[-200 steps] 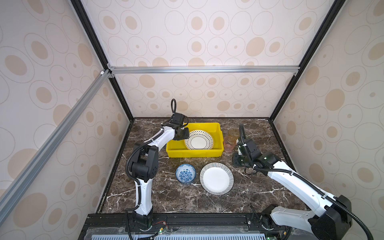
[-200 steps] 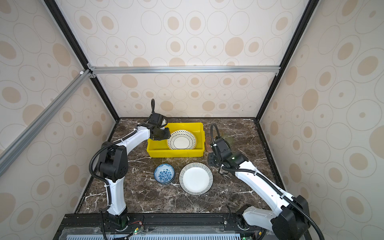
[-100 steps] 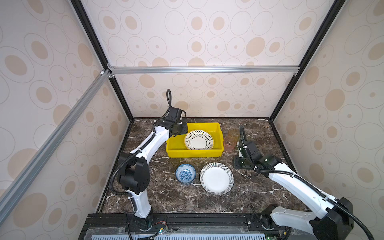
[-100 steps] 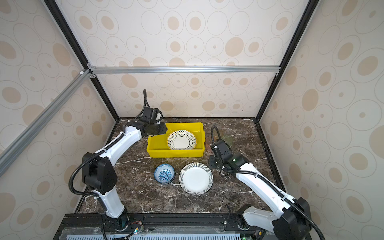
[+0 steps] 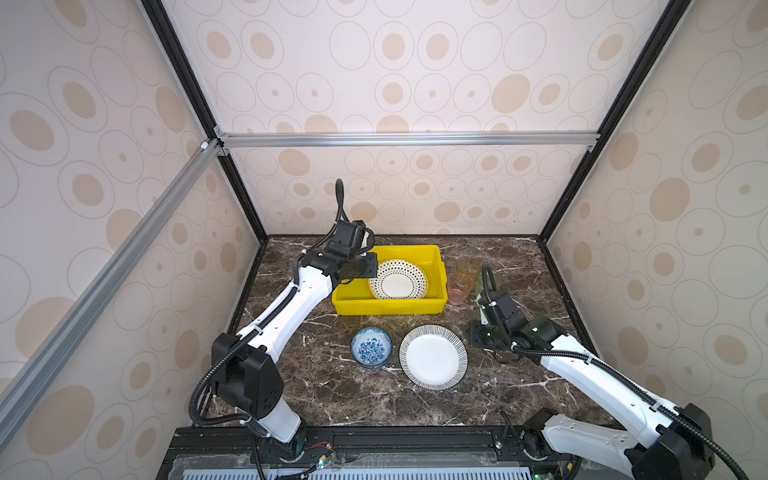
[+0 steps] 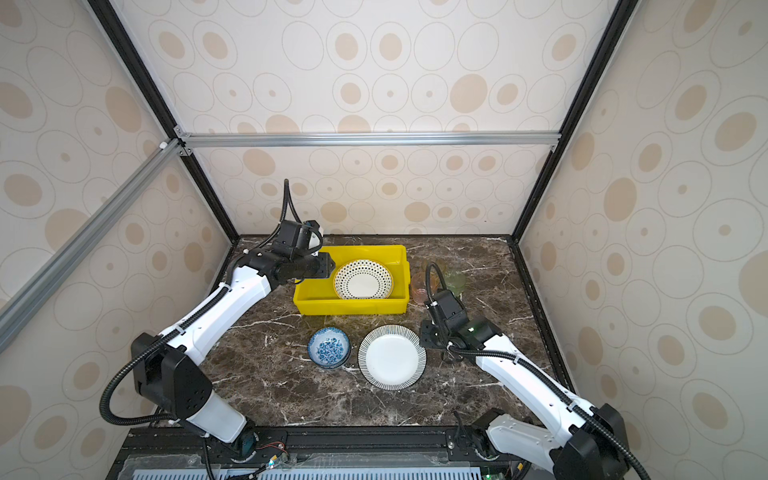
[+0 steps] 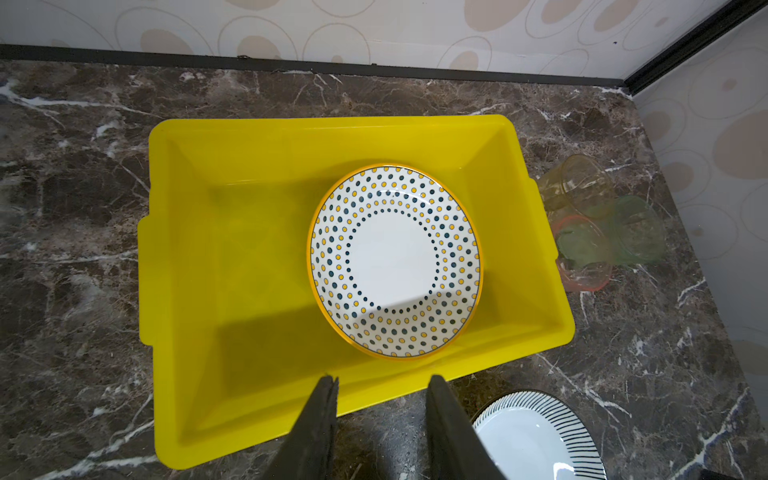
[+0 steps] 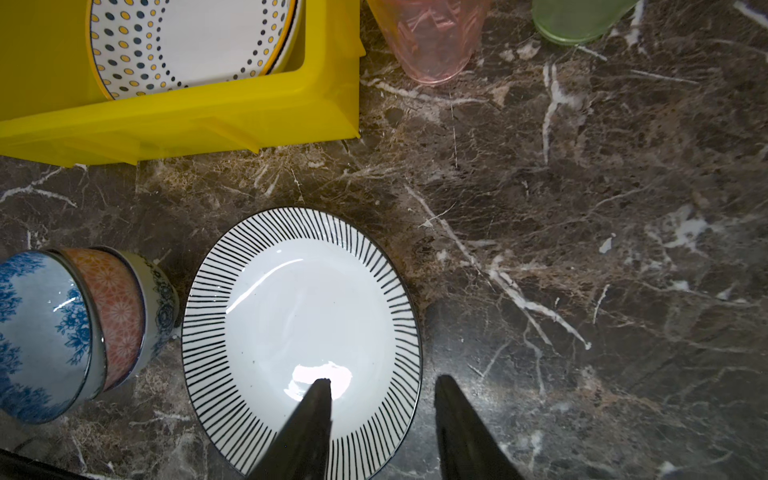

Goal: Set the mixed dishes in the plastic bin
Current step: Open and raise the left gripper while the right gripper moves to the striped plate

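Note:
The yellow plastic bin point(image 5: 388, 309) point(image 7: 332, 124) stands at the back middle of the table and holds a dotted plate point(image 5: 397, 279) point(image 7: 395, 259) on its right side. My left gripper point(image 7: 380, 380) hovers open and empty above the bin's near left part. In front of the bin lie a striped-rim plate point(image 5: 433, 356) point(image 8: 303, 316) and nested bowls, the top one blue-floral point(image 5: 371, 347) point(image 8: 41, 332). My right gripper point(image 8: 382, 380) is open over the striped plate's right rim, one finger above the plate and one above the table. Pink point(image 8: 432, 41), amber point(image 7: 582, 183) and green point(image 7: 636, 232) cups stand right of the bin.
The marble table point(image 5: 374, 399) is closed in by patterned walls on three sides, with black frame posts in the back corners. The cups stand close together between the bin and the right wall. The right arm's cable arches up just in front of them.
My right gripper's jaws have opened wider and it has come slightly nearer the striped plate. The left arm's elbow has swung toward the front left while its gripper stays by the bin.

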